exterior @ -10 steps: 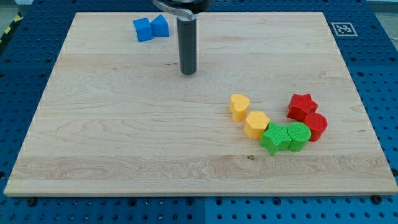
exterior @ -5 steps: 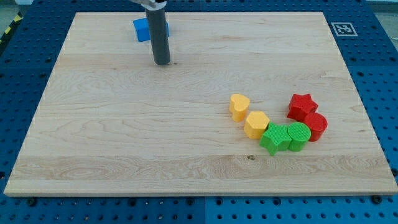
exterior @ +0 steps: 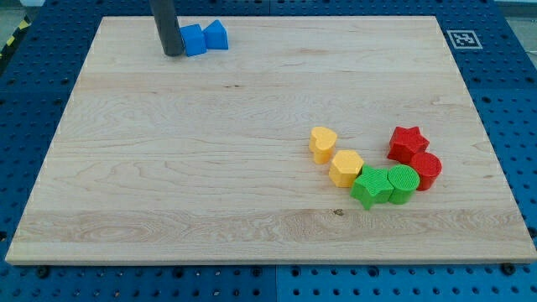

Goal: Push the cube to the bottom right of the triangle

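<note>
A blue cube (exterior: 193,39) sits near the board's top left, touching a blue triangle (exterior: 216,34) on its right. My tip (exterior: 173,54) is at the cube's left side, right against it or nearly so. The dark rod rises out of the view's top.
A cluster lies at the right: a yellow heart (exterior: 322,143), a yellow hexagon (exterior: 346,167), a green star (exterior: 370,185), a green cylinder (exterior: 403,183), a red cylinder (exterior: 426,170) and a red star (exterior: 408,143). The wooden board (exterior: 168,184) lies on a blue pegboard.
My tip has moved left and up, from the board's upper middle to the left side of the blue cube. The blocks have not moved.
</note>
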